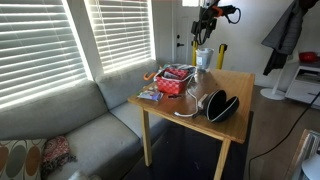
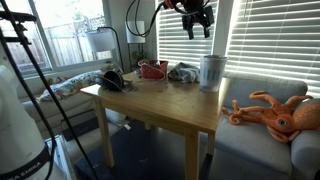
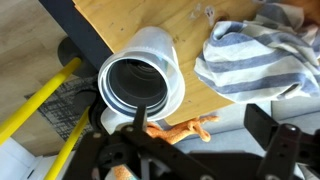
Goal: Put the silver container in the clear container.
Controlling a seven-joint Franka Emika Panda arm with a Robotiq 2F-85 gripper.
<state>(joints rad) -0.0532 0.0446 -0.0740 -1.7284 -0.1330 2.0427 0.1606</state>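
Observation:
The clear container (image 2: 211, 72) stands upright near the table's edge in both exterior views (image 1: 203, 58). In the wrist view its whitish wall (image 3: 160, 50) surrounds a metal rim and a dark hollow: the silver container (image 3: 137, 84) sits nested inside it. My gripper (image 2: 197, 18) hangs well above the cup, seen also in an exterior view (image 1: 206, 18). In the wrist view its fingers (image 3: 205, 120) are spread wide apart with nothing between them.
A striped cloth (image 3: 255, 50) lies beside the cup. A red patterned box (image 1: 175, 80) and a black oval case (image 1: 222, 104) stand on the wooden table (image 2: 160, 105). An orange octopus plush (image 2: 275, 112) lies on the couch beside the table.

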